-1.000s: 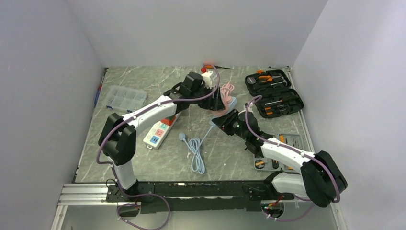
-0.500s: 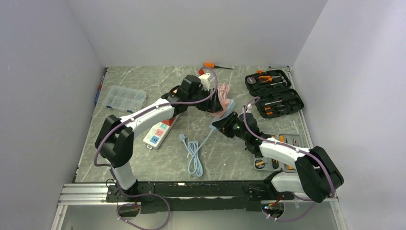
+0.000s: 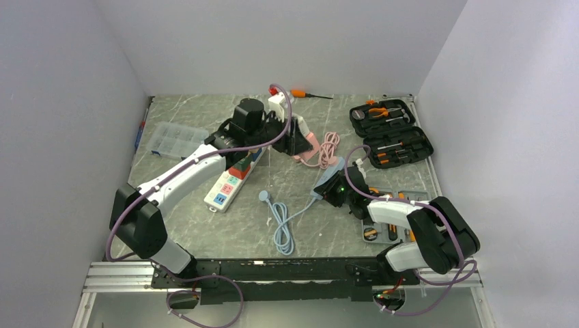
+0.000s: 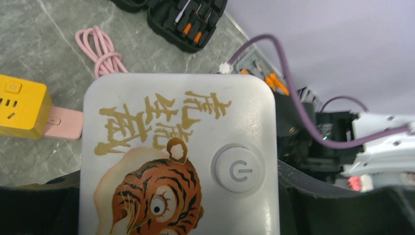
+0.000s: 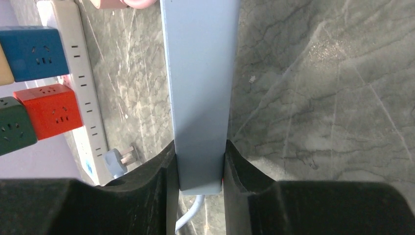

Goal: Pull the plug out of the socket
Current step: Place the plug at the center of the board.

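Plug [image 4: 64, 122] touching yellow cube [image 4: 22, 111] | cable [image 4: 100, 49] beside | left tool [image 4: 181, 196] grips tiger box [image 4: 178, 122] | right tool [image 5: 199, 169] grips blue bar [image 5: 198, 73]

Held well apart
White tiger-printed block [image 4: 178, 161] fills the left gripper [image 4: 178, 196]; pale blue socket bar [image 5: 198, 93] sits clamped in the right gripper [image 5: 198, 152].

White socket block [image 4: 147, 93] bears gold Chinese characters, power symbol [image 4: 238, 170].

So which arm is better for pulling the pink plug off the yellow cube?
Left, probably. The left gripper, holding the tiger box, hangs right beside the yellow cube and its pink plug. The right gripper sits farther away, clamped on the blue strip. Both are full, though.
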